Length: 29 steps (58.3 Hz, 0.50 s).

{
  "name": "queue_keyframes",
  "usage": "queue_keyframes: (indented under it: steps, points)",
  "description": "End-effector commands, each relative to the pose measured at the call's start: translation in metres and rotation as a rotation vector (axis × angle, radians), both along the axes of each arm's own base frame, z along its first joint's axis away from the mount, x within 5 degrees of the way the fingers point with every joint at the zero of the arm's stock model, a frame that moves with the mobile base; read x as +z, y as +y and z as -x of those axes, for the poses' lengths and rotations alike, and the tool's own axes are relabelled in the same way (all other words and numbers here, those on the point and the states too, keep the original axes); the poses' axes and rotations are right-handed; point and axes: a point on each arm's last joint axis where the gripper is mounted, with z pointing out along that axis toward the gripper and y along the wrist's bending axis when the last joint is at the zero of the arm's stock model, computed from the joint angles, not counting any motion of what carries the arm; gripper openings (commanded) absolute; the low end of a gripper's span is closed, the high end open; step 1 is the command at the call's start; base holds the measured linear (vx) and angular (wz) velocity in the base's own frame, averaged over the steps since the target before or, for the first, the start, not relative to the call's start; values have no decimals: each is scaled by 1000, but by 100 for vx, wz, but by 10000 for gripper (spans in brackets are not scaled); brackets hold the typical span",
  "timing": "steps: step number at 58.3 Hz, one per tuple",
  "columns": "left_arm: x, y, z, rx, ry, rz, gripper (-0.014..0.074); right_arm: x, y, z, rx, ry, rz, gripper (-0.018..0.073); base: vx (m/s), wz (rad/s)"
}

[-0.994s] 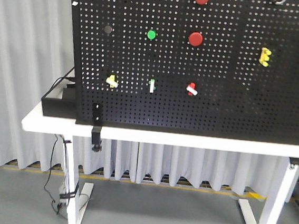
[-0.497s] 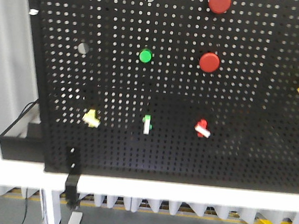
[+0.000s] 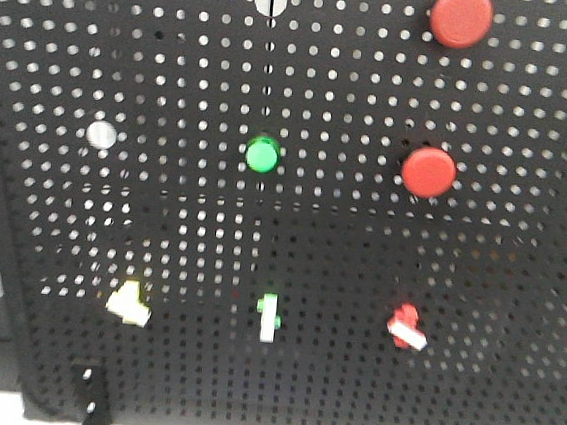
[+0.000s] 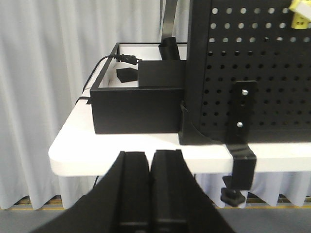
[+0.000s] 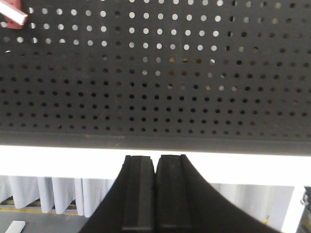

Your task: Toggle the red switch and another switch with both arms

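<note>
The red switch point(image 3: 408, 327) sits low on the black pegboard point(image 3: 342, 228), right of centre, its whitish lever pointing down-right; its corner also shows top left in the right wrist view as the red switch point(image 5: 12, 12). The yellow-based white switch point(image 3: 129, 303) sits at the same height on the left, and a yellow edge of it point(image 4: 300, 14) peeks in at the top right of the left wrist view. My left gripper point(image 4: 151, 154) is shut and empty, below the table edge near the board's left corner. My right gripper point(image 5: 156, 158) is shut and empty, below the board.
A slim white toggle on a green base point(image 3: 268, 317) stands between the two switches. Above are a green button point(image 3: 262, 154) and two large round red buttons point(image 3: 429, 171). A black box point(image 4: 136, 104) with a cable sits left of the board on the white table point(image 4: 73, 150). A clamp point(image 4: 241, 145) grips the table edge.
The front view has closed in on the pegboard: most of the table, its legs and most of the curtain have left the frame and the switches now look larger and lower.
</note>
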Motion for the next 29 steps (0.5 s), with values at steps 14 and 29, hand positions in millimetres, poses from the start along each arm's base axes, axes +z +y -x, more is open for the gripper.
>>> queue_keyframes:
  steps: [14,29]
  points:
    - [2,0,0,-4,-80,13,2,7,0,0,1,-92,10,-6,10,2]
    - [2,0,0,-4,-80,13,2,7,0,0,1,-92,10,-6,3,1]
